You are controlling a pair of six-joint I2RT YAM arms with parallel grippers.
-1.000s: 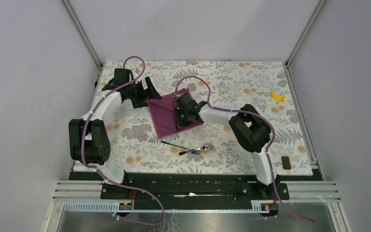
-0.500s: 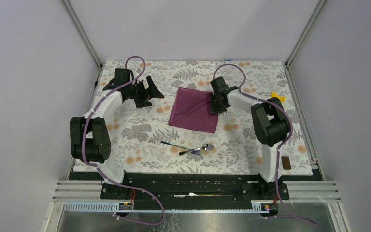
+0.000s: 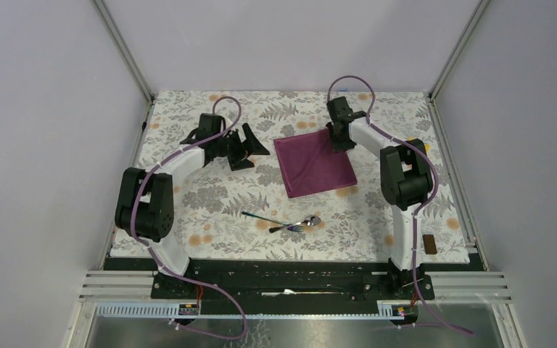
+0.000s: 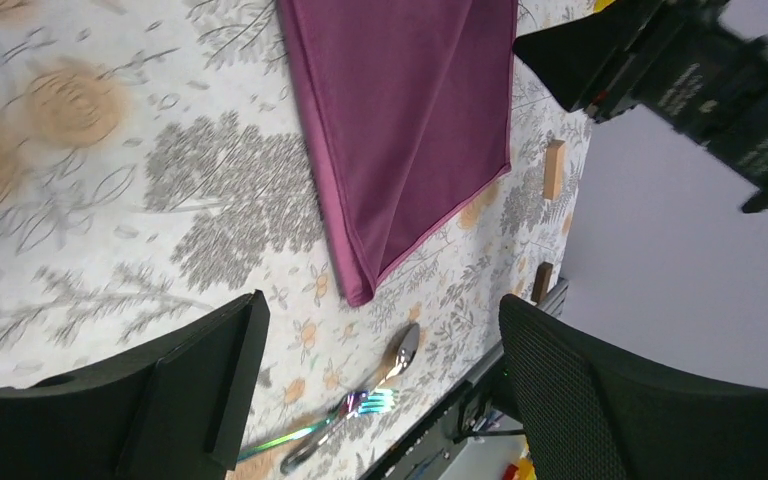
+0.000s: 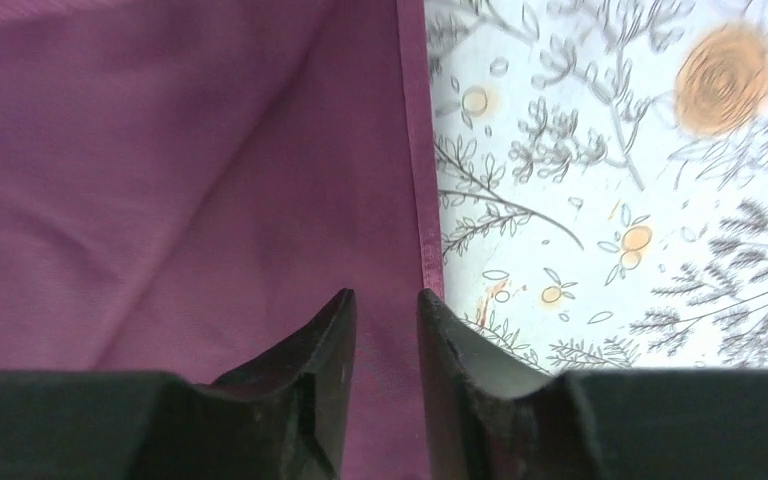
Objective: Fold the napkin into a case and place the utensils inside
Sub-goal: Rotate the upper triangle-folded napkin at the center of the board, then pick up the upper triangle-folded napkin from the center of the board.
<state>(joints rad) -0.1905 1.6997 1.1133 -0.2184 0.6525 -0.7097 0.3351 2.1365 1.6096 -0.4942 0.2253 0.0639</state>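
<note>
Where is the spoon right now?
In the top view the spoon lies on the tablecloth near the table's front edge, about midway between the arms, beside the fork and just in front of the napkin.

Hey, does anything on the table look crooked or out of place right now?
Nothing is spilled or damaged. The napkin lies askew to the edges of the tablecloth and is slightly creased. The spoon and the iridescent fork lie crossed near the front edge.
</note>
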